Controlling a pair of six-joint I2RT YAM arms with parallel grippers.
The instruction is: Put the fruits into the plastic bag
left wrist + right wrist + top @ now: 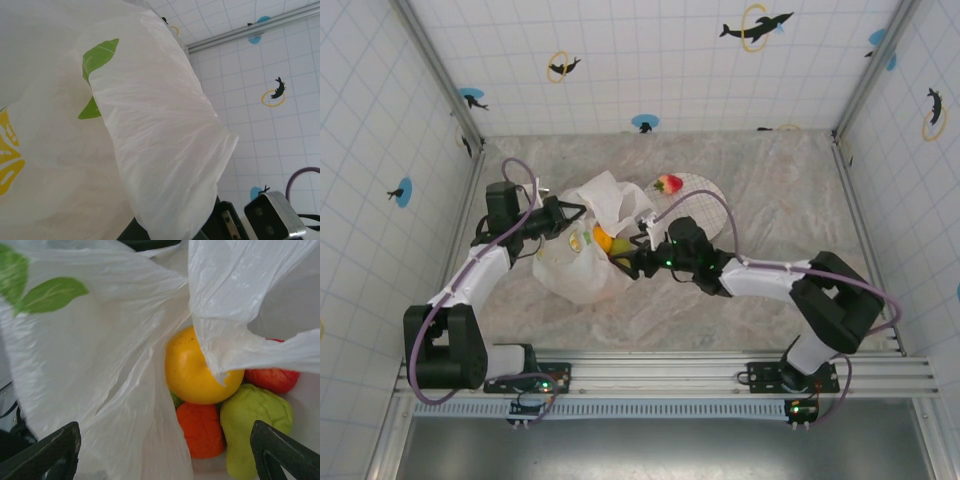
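The plastic bag (582,262) lies in a heap at the table's middle left, white with lemon and leaf prints (100,55). My left gripper (560,216) is shut on a fold of the plastic bag (165,150), which covers its fingertips. My right gripper (632,262) is at the bag's mouth, open, with its fingers (50,455) wide apart over the fruits inside. In the bag lie a yellow fruit (197,372), an orange (201,429), a yellow-green pear (252,422) and a red apple (274,380). A red strawberry (668,183) lies on the checked plate.
The round checked plate (708,196) sits just behind and right of the bag. Tiled walls enclose the marbled table on three sides. The arms' bases and a metal rail (660,375) run along the near edge.
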